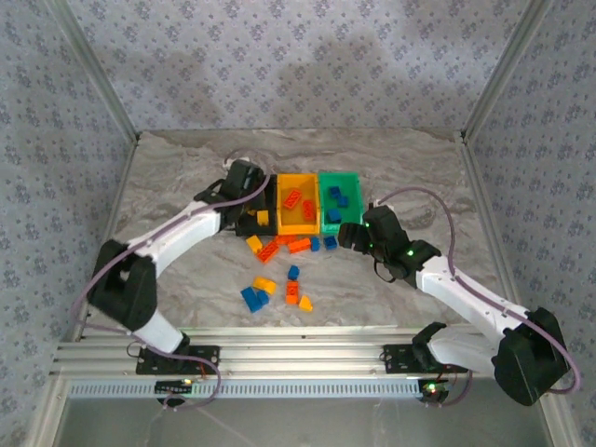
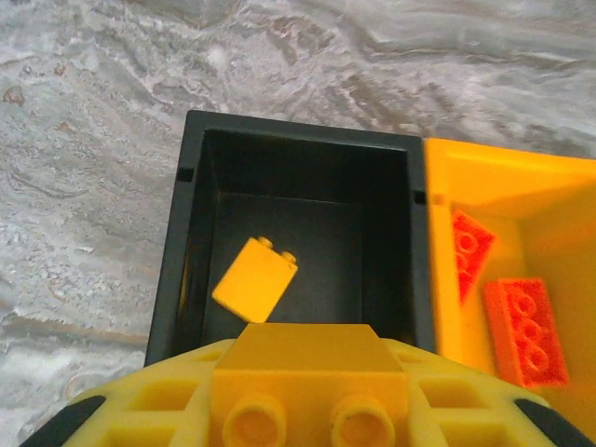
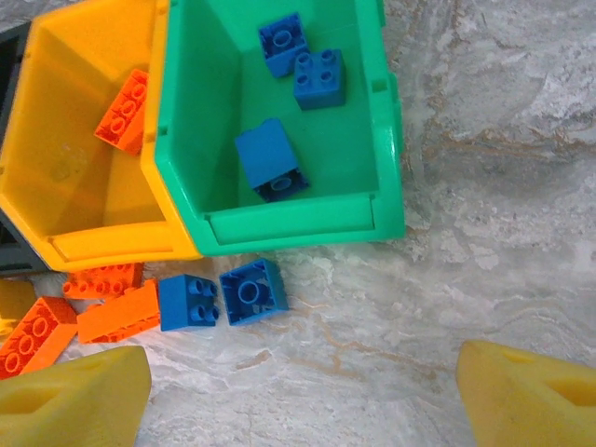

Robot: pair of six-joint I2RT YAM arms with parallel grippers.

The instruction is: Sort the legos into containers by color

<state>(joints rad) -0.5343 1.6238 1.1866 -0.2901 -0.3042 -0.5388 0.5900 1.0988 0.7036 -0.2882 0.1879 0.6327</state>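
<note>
Three small open plastic bins sit side by side near the middle of the grey marbled table (image 1: 186, 168): a black bin (image 2: 298, 132) on the left, a yellow-orange bin (image 3: 65, 158) in the middle and a green bin (image 3: 298, 223) on the right. Their sides touch. Through my left wrist camera I look down past the left gripper (image 2: 307, 405). It is closed tight on a yellow studded brick (image 2: 312, 349) and holds it right above the black bin. One more small yellow brick (image 2: 254, 279) lies tipped on the floor of that bin. I count two flat orange-red bricks (image 2: 526, 331) in the yellow-orange bin and three blue bricks (image 3: 270, 158) in the green bin. My right gripper (image 3: 303, 410) hangs over bare table just in front of the green bin. Its yellow fingers (image 3: 74, 400) are spread wide with nothing between them. Two loose blue bricks (image 3: 251, 291) lie on the table just beside the front wall of the green bin. Next to them a few loose orange-red bricks (image 3: 119, 312) lie in front of the yellow-orange bin. Closer to the arm bases, my top camera shows a little bunch of blue, yellow and orange-red bricks (image 1: 265, 284) lying close together on the table between the two arms.
</note>
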